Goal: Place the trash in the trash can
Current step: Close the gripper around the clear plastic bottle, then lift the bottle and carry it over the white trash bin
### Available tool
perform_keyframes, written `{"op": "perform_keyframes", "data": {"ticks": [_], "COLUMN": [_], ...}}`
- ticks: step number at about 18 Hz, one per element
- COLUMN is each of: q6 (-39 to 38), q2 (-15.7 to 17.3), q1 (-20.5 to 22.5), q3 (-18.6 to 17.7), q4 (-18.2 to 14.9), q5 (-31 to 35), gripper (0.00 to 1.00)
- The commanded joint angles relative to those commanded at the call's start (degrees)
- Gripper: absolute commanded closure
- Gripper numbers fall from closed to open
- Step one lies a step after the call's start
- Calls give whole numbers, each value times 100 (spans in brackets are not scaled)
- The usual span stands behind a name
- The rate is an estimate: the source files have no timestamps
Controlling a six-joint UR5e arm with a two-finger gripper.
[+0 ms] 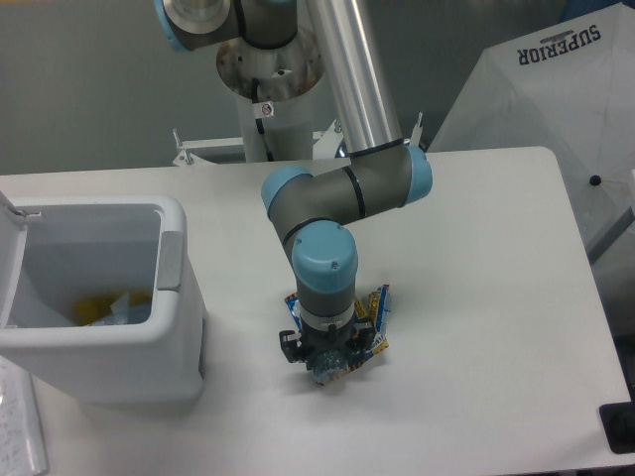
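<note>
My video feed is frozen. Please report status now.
Gripper down on blue packet, jaw state unclear. Trash can open, litter inside. Path clear.

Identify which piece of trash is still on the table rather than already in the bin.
The blue snack packet lying under the gripper; the yellow litter already sits at the bottom of the open trash can.
</note>
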Motion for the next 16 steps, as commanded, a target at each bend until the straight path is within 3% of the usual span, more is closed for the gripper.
{"op": "perform_keyframes", "data": {"ticks": [2,9,13,16], "q6": [0,9,-35,9], "q2": [9,88,264,431], "q1": [0,0,35,97], "q3": [-9,79,746,949], "q4": [-9,0,0,9], "q5": [0,17,-18,-27], "gripper": [36,36,36,36]}}
